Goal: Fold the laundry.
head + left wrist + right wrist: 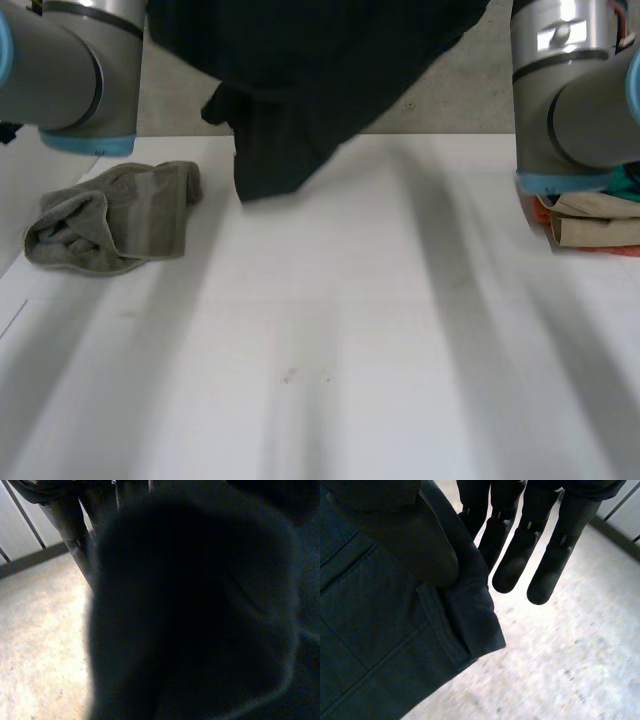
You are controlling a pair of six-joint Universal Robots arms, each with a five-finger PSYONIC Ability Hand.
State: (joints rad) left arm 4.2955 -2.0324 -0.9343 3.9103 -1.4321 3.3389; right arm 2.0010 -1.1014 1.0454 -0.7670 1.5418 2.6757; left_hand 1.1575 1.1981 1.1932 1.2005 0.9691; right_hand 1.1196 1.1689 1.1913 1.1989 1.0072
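Pinches a hemmed edge of the dark garment (395,645) under the thumb of the right hand (520,540), with the fingers (555,565) straight beside it. Grasps with the left hand (75,535) the dark cloth draped against it. Holds the garment high between the 2 arms, over the far edge of the white table (330,340), with its lower end near the tabletop. Finds a crumpled grey-green cloth (110,220) toward the left side and a folded pile (590,215) in beige, orange and teal at the right edge, under the right arm. Offers bare white surface across the middle and near side. Shows pale speckled concrete (560,670) beyond.
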